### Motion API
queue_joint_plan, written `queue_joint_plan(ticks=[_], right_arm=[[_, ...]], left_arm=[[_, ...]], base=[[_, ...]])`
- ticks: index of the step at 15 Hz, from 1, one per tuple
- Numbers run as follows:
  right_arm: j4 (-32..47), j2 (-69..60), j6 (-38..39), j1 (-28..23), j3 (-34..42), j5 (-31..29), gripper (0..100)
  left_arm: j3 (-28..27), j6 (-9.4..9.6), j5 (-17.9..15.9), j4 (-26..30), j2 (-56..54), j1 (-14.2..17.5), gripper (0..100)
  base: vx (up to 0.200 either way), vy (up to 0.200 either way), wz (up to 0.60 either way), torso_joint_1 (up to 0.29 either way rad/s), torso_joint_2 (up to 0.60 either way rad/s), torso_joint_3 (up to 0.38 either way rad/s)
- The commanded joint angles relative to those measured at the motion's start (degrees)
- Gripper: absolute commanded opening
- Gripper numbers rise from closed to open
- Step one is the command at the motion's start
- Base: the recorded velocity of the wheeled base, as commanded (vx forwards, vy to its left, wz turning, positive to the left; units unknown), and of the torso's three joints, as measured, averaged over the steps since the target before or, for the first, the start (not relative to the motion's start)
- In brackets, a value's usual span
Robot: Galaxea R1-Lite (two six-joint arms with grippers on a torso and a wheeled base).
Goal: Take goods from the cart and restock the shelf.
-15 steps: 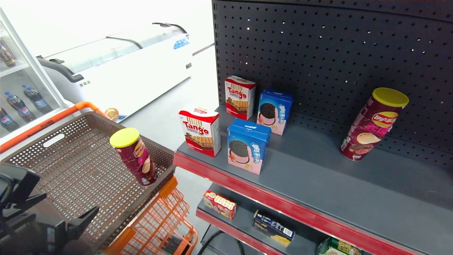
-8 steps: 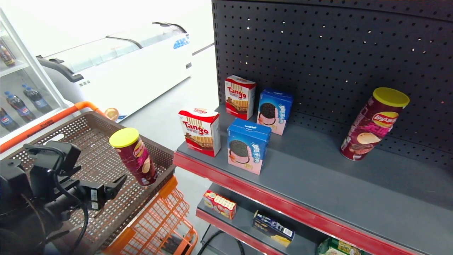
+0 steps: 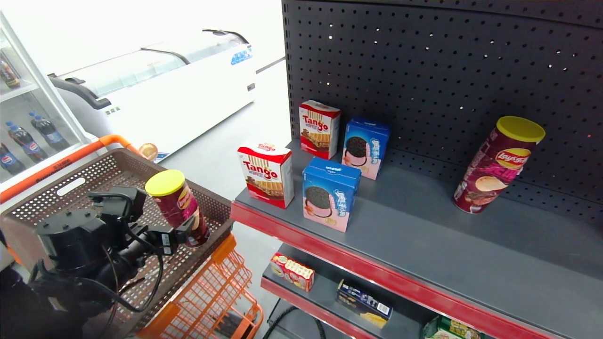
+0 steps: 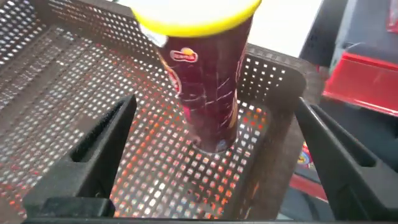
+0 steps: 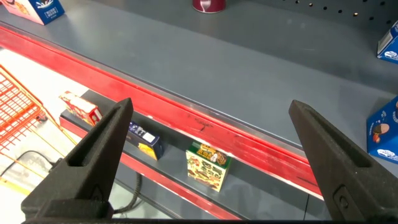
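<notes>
Pickup in hand: maroon, yellow-lidded crisp tube [image 3: 181,212] is framed in the brown perforated basket's [image 3: 94,181] corner.
The spread-open left gripper [image 4: 214,109] likely must be closed around it next.

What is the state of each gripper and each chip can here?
left gripper: open, at the cart can, not gripping it.
right gripper: open, holding nothing.
cart can: upright in the cart basket, lid on.
shelf can: standing on the shelf, lid on.

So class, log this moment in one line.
phase: pre-grasp | left pincer: open, facing chip can in cart basket | right pincer: open, facing shelf
</notes>
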Motion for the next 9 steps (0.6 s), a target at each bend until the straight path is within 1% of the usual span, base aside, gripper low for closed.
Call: queue_joint_plan(ticks=[1,5,7,8,9], right_arm=[[0.0,0.1,0.0,0.0,0.0,0.0,100],[0.0,0.1,0.0,0.0,0.0,0.0,100],[0.0,0.1,0.0,0.0,0.0,-0.1,100],[0.0,0.1,0.0,0.0,0.0,-0.1,100],[0.0,0.1,0.0,0.0,0.0,-0.1,100]], left_arm=[[-4.1,-0.13,0.2,-2.0,7.9,0.4,100],[-10.1,-0.13,0.2,-2.6,12.3,0.7,100],[-12.9,-0.04,0.2,-2.6,13.5,1.8,100],[-12.9,-0.04,0.2,-2.6,13.5,1.8,100],[-15.4,-0.04,0.2,-2.5,14.6,2.2,100]], base=[[0.000,0.000,0.00,0.000,0.00,0.000],[0.000,0.000,0.00,0.000,0.00,0.000],[0.000,0.000,0.00,0.000,0.00,0.000],[0.000,0.000,0.00,0.000,0.00,0.000],[0.000,0.000,0.00,0.000,0.00,0.000]])
